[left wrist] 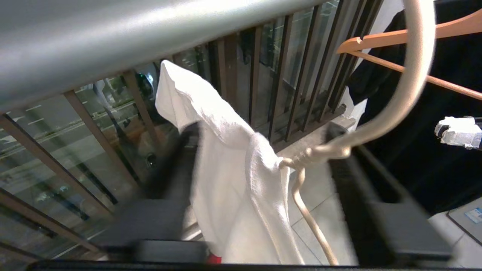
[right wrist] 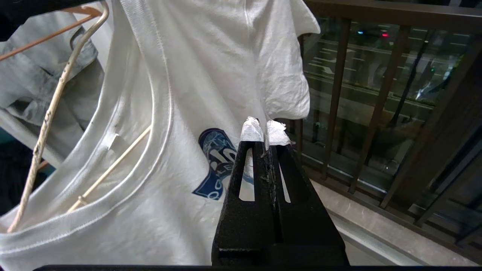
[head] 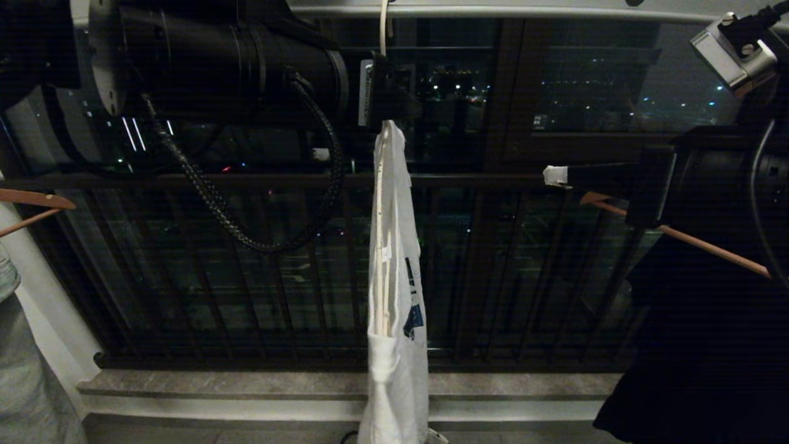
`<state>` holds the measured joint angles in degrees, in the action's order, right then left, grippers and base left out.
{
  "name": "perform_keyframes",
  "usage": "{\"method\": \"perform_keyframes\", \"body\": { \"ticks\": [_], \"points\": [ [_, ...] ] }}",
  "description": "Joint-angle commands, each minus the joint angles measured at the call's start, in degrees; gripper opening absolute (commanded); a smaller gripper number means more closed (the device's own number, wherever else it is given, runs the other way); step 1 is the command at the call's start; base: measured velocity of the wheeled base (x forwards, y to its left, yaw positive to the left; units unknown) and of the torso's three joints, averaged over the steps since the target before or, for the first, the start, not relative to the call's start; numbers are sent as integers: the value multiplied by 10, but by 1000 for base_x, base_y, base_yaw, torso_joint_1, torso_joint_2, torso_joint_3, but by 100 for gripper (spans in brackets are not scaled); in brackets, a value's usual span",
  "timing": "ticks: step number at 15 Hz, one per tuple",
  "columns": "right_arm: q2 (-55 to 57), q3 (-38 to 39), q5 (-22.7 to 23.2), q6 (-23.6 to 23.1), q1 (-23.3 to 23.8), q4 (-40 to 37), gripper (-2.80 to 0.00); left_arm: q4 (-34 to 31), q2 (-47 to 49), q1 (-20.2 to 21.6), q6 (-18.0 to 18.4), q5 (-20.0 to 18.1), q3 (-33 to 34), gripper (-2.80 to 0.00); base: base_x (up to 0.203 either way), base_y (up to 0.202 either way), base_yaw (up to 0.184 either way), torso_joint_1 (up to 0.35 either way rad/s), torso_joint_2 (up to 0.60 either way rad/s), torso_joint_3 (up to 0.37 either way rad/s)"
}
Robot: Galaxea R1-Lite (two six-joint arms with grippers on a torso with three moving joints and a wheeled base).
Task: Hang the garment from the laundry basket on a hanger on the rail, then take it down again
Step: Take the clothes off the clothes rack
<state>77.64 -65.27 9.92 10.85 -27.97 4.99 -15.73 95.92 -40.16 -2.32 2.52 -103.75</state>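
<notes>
With the white T-shirt (head: 394,277) on its wire hanger (head: 384,24) hooked over the rail (head: 524,11) at top centre, I judge hanging done, takedown pending: my left gripper (head: 387,98) straddles the neck, jaws apart, right gripper (head: 555,176) pressed together, empty.

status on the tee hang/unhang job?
Done: white T-shirt is on the wire hanger, whose hook runs up to the rail. In hand: left gripper straddles the hanger's twisted neck, jaws apart. Right gripper is shut and empty beside the shirt. Left: which half of the job this is can't be told.
</notes>
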Motion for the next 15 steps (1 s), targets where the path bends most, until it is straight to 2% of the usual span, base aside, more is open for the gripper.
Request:
{"method": "perform_keyframes", "body": {
  "ticks": [1,15],
  "points": [
    [0,1,1,0,0,1,-280,0,-4,0,-1,0,0,-280,0,0,0,0,0,0],
    [11,1,4,0,0,1,-280,-2,-34,0,6,-1,29,-280,0,0,0,0,0,0]
  ]
}}
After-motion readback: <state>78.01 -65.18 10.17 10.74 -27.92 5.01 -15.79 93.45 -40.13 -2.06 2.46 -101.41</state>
